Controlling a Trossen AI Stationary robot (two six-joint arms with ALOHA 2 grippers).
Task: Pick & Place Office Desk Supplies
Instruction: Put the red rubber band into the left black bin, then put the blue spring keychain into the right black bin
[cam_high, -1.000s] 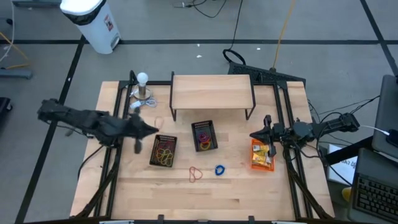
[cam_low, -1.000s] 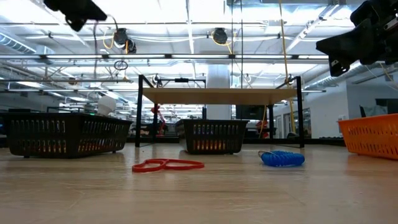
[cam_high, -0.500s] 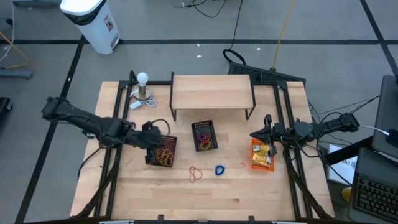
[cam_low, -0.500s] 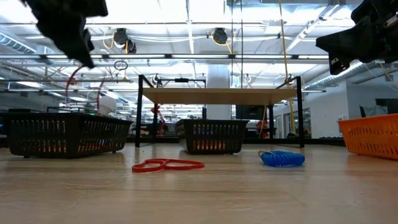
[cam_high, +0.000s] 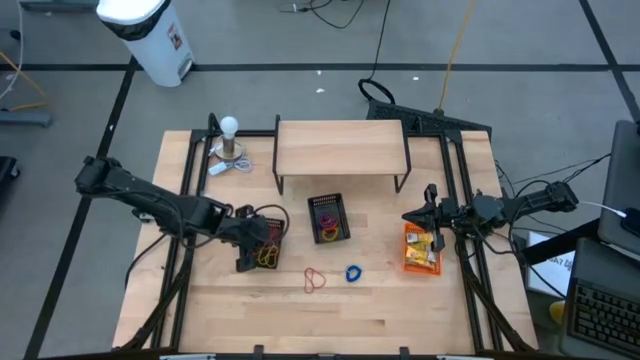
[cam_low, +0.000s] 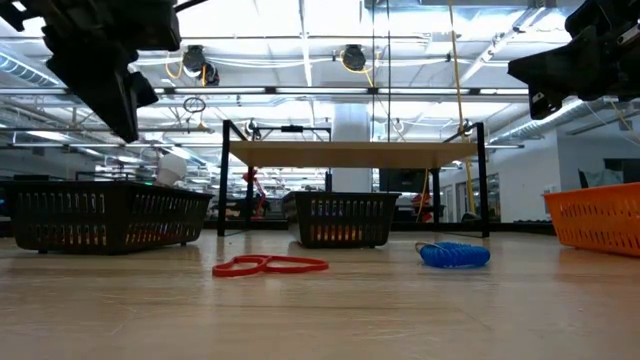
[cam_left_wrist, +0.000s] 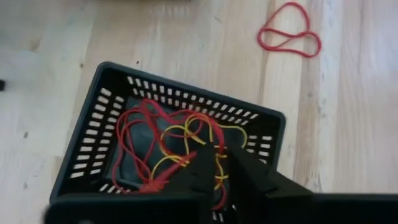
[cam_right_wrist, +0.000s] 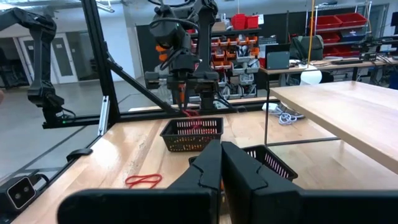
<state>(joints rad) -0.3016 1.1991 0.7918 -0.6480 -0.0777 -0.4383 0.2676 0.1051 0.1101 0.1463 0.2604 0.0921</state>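
Observation:
My left gripper (cam_left_wrist: 221, 167) hangs over the black basket (cam_high: 262, 243) at the table's left, fingers nearly together on a red rubber band (cam_right_wrist: 185, 98). The basket holds a tangle of red and yellow rubber bands (cam_left_wrist: 168, 146). On the bare table lie another red band (cam_high: 315, 279) and a blue coiled band (cam_high: 353, 272). My right gripper (cam_high: 410, 215) waits shut above the table, beside the orange basket (cam_high: 421, 248) of yellow packets. My left gripper has a strand of the red rubber band (cam_left_wrist: 216, 199) between its two fingertips, with only a narrow gap between them. The fingers come from above, slanting down. The band hangs slack below them into the basket, onto the tangle there.
A second black basket (cam_high: 328, 218) with bands stands mid-table, before a low wooden shelf (cam_high: 340, 148). A white ball on a metal stand (cam_high: 230, 140) is at the far left. Bare wood lies along the table's near edge.
My left gripper has gone down and toward the table's near edge until it stands over the left basket, and has tipped steeply downward. The red band that dangled in the air below it now reaches into the basket.

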